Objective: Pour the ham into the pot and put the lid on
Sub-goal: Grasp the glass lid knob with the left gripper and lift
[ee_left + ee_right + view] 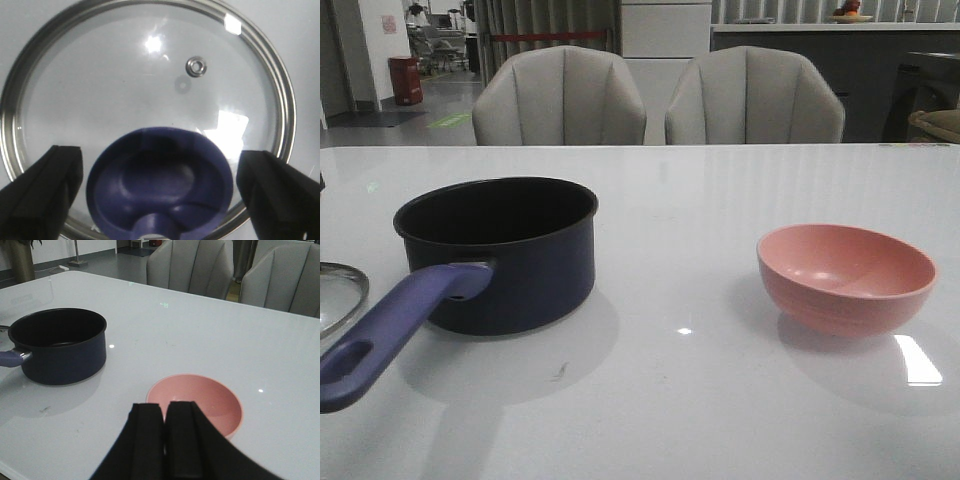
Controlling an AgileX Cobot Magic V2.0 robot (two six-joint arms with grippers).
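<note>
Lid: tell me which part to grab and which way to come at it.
Grip the lid by its blue flared knob, coming straight down from above. It lies flat, and the glass and thin steel rim give no purchase. The left gripper already straddles the knob, open.

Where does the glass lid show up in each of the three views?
Front view: only the lid's edge shows at the far left, beside the pot's handle.
Left wrist view: the lid fills the picture, its knob between the open left tool's fingers.
Right wrist view: only a sliver of the lid's rim shows at the left edge, beside the pot.
Shared landmark: the white table.
</note>
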